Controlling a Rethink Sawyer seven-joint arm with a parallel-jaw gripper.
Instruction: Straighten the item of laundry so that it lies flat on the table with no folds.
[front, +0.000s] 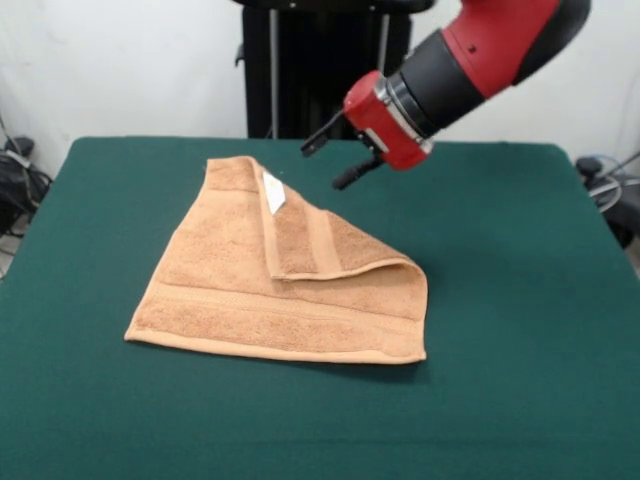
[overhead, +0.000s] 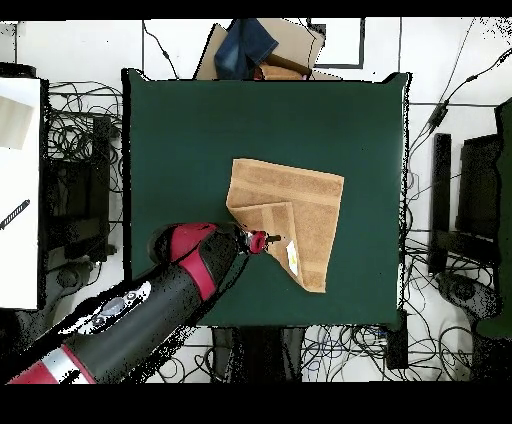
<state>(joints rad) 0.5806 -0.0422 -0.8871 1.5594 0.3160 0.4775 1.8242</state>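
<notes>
The tan towel lies near the middle of the green desk, not flat: one corner is folded over onto the rest, making a raised triangular flap with a rounded crease along its edge. In the front view the flap's fold runs to the towel's right side, and the lower border band lies smooth against the desk. A small white tag shows on the folded part, near the towel's far corner.

The red and black arm reaches in at a slant. Its claw hangs well above the desk beside the towel's far edge, close to the tag, with its two dark fingers spread apart and holding nothing. In the overhead view the claw's tip sits at the flap's edge.
</notes>
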